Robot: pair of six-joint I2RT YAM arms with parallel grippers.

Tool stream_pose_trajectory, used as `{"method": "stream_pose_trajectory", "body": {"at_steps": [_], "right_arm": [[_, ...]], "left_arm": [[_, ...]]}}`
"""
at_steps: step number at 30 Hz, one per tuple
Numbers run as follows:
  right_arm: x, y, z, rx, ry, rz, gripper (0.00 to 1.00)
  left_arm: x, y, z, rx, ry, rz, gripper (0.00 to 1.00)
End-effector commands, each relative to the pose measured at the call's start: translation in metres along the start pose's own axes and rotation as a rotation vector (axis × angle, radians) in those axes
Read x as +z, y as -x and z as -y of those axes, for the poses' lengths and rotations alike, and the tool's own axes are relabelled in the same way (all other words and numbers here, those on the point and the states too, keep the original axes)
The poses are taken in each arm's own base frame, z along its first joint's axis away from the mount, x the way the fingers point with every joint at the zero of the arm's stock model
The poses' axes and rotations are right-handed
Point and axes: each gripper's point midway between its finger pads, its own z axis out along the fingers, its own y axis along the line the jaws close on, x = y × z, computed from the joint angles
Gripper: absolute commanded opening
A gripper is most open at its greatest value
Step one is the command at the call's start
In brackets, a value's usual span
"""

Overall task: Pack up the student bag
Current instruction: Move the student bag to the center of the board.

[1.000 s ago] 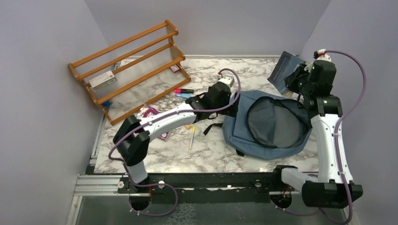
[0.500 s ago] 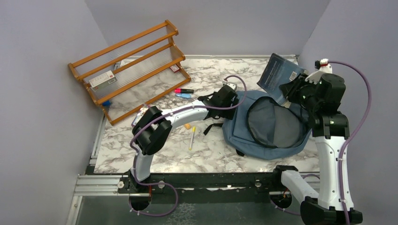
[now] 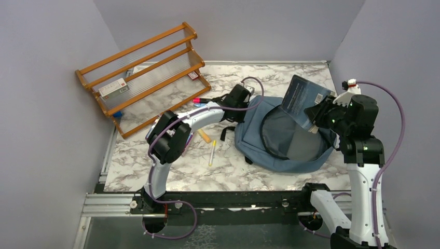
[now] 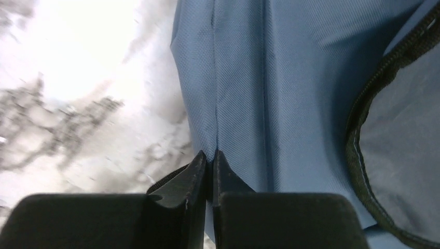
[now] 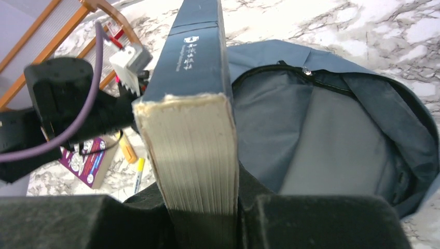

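Your left gripper point(image 4: 208, 160) pinches a fold of the bag point(image 3: 249, 142) at its left edge, probably to steady it and hold the mouth wide. The bag lies centre-right in the frame. Your right gripper point(image 3: 313, 118) clamps the book point(image 3: 302, 97) by its lower end, tilted above the opening, seemingly ready to slide in. A second earlier the left jaws stood open beside the fabric, the bag lay further right, and the book hung back near the far right corner.
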Motion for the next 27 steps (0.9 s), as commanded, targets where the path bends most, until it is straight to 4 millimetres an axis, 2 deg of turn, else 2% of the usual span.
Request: {"method": "stream_pose_trajectory", "body": {"at_steps": [1,7,11,16,18,23,27], "right_arm": [[-0.011,0.003,-0.016,-0.016,0.086,0.046,0.01],[-0.016,-0.011,-0.018,0.007,0.106,0.024,0.01],[-0.019,-0.007,-0.009,0.013,0.043,0.049,0.01],[-0.022,-0.001,0.002,0.033,-0.033,0.074,0.01],[-0.022,-0.001,0.005,0.042,-0.048,0.079,0.01],[-0.026,-0.002,0.010,0.057,-0.078,0.089,0.01],[-0.031,-0.006,0.019,0.058,-0.133,0.082,0.01]], "left_arm": [[0.008,0.027,-0.027,0.117,0.006,0.014,0.06],[0.017,0.061,-0.072,0.269,0.136,0.015,0.05],[0.019,0.068,-0.098,0.289,0.198,0.006,0.05],[0.019,0.080,-0.121,0.297,0.271,0.013,0.06],[0.014,0.085,-0.121,0.290,0.281,0.029,0.12],[-0.008,0.103,-0.108,0.255,0.246,0.089,0.40],[-0.039,0.115,-0.102,0.204,0.262,0.143,0.51]]}}
